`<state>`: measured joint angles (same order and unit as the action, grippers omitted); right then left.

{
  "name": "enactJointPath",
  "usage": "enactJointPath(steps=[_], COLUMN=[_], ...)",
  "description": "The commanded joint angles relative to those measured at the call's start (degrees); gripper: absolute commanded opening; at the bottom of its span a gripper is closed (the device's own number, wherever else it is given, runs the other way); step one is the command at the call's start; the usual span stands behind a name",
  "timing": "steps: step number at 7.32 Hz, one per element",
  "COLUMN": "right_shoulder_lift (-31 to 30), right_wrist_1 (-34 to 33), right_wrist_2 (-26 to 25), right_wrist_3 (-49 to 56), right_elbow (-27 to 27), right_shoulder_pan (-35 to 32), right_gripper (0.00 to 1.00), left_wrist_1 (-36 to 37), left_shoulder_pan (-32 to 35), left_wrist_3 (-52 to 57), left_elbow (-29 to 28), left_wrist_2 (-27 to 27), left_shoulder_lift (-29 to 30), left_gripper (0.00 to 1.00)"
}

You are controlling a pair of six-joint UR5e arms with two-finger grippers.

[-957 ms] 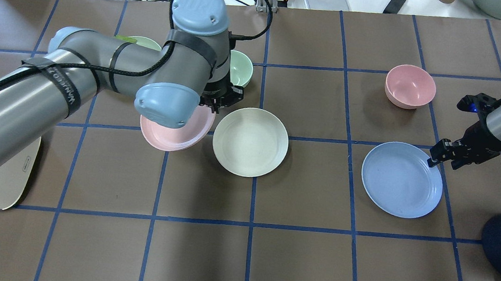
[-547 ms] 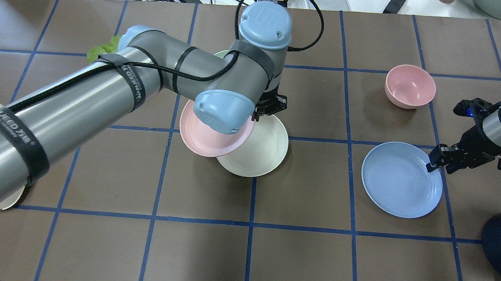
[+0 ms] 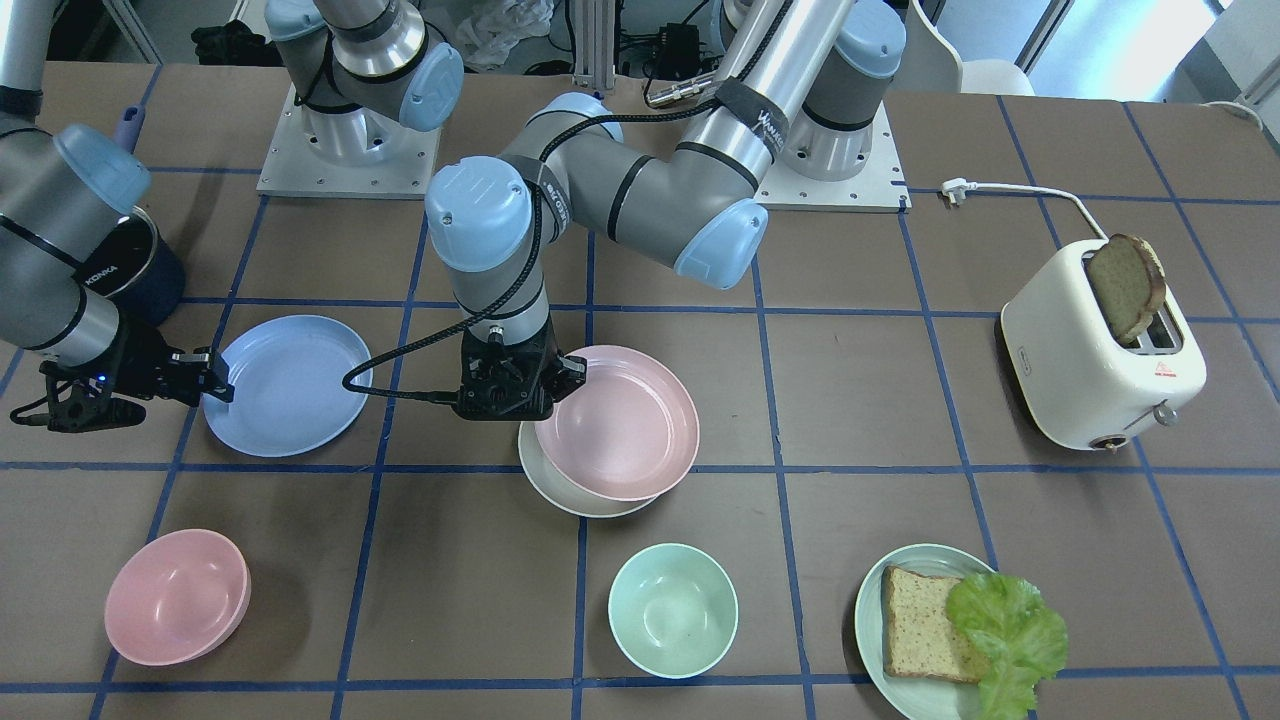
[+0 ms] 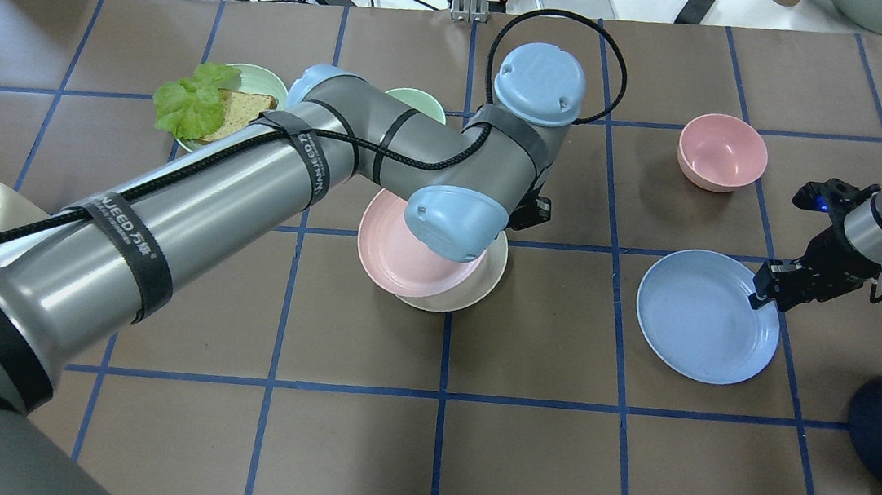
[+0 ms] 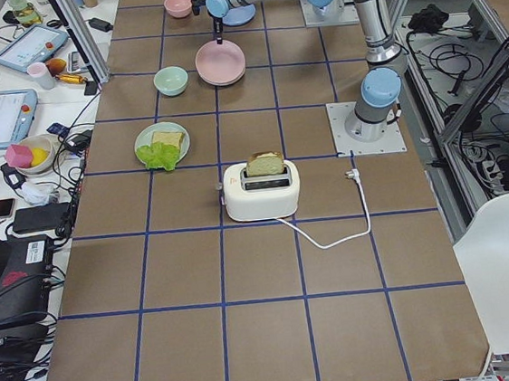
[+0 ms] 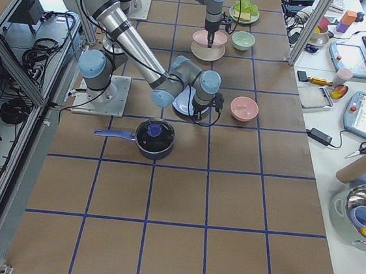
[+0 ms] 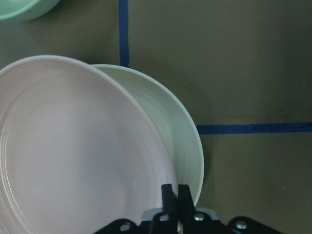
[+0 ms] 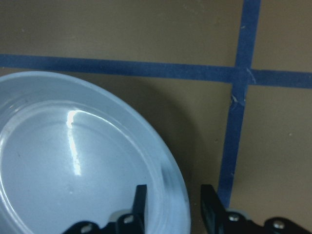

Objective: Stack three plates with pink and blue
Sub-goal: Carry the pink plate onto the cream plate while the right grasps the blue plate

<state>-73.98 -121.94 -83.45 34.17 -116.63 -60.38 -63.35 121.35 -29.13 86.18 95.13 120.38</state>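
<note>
Pink plate point(image 4: 398, 263) shifted over cream plate point(image 4: 487, 281); brown blue-taped tabletop point(image 4: 550, 456).

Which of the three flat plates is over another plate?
The pink plate, pinched at its rim by the left gripper, overlaps the cream plate; the blue plate lies alone.

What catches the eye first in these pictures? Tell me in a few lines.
The left claw pinches the rim of the pink plate, holding it off-centre over the cream-white plate mid-table. At the robot's right, the right claw, open, straddles the rim of the blue plate. A white toaster with bread sticking up stands at the robot's left end.
</note>
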Motion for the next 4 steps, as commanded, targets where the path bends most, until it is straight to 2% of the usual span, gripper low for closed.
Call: enactJointPath(steps=[1, 2, 3, 4], right_shoulder_lift=[0.1, 0.1, 0.1, 0.0], right_wrist_1=[0.1, 0.3, 0.4, 0.6], right_wrist_2=[-0.1, -0.2, -0.2, -1.3], right_wrist_3=[-0.1, -0.3, -0.3, -0.5], right_elbow=[0.0, 0.0, 0.1, 0.4], right_shoulder_pan=[0.0, 0.0, 0.0, 0.0], right_gripper=[0.33, 0.3, 0.22, 0.14], left_wrist_1=[0.1, 0.1, 0.2, 0.4], left_shoulder_pan=[0.8, 1.0, 1.0, 1.0], left_wrist_3=[-0.2, -0.1, 0.0, 0.6], left_elbow=[-0.1, -0.1, 0.1, 0.6], left_wrist_2=[-0.4, -0.1, -0.2, 0.1], left_shoulder_lift=[0.4, 0.4, 0.5, 1.2], left_gripper=[0.0, 0.0, 0.0, 0.8])
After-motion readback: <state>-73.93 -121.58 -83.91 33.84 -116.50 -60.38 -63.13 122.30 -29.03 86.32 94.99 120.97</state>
